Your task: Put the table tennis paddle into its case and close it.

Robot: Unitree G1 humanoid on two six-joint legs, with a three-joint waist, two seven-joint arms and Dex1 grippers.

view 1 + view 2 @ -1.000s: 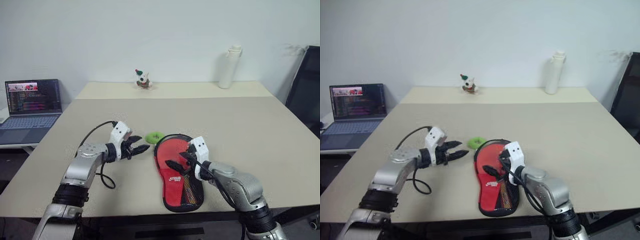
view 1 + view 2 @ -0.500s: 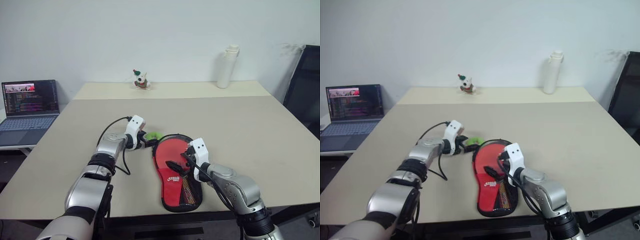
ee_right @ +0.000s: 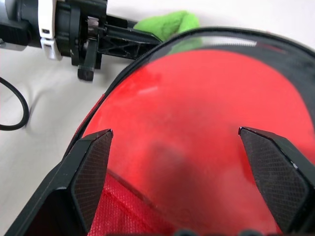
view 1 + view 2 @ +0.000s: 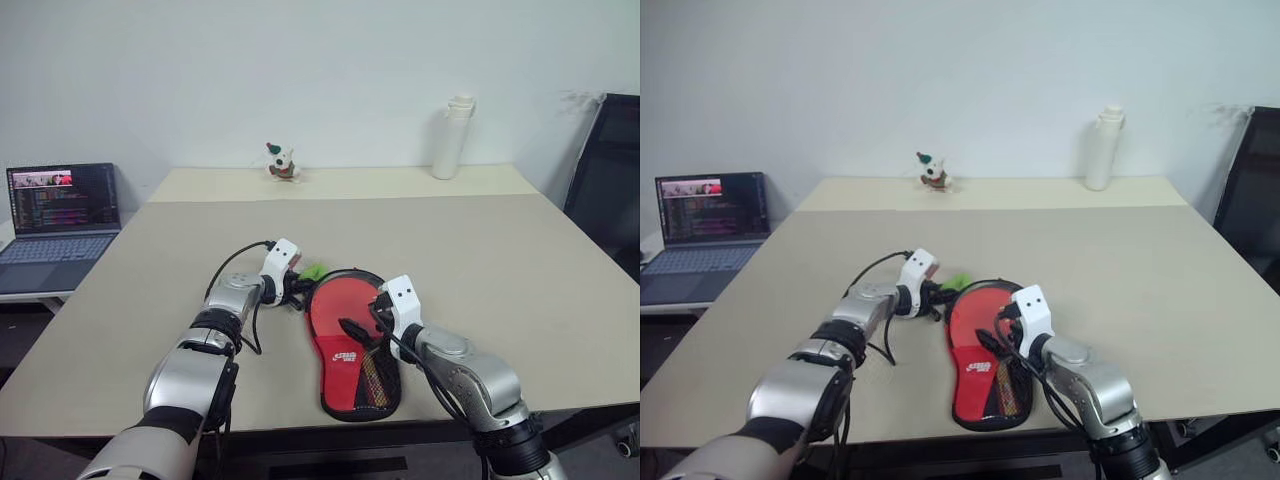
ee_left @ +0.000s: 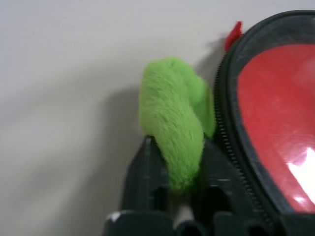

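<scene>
1. Left gripper is pinched on the fuzzy green ring, right beside the case.
2. Right gripper hangs wide open over the paddle, holding nothing.
3. Paddle sits inside the zipped case on the table.

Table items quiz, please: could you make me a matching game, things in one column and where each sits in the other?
Things:
1. fuzzy green ring
2. white bottle
3. open laptop
4. red paddle case

Places:
A. far right of the table's back edge
B. pinched between the left gripper's fingers
C. on a side desk to the left
D. under the open right gripper

Pairs: 1-B, 2-A, 3-C, 4-D
</scene>
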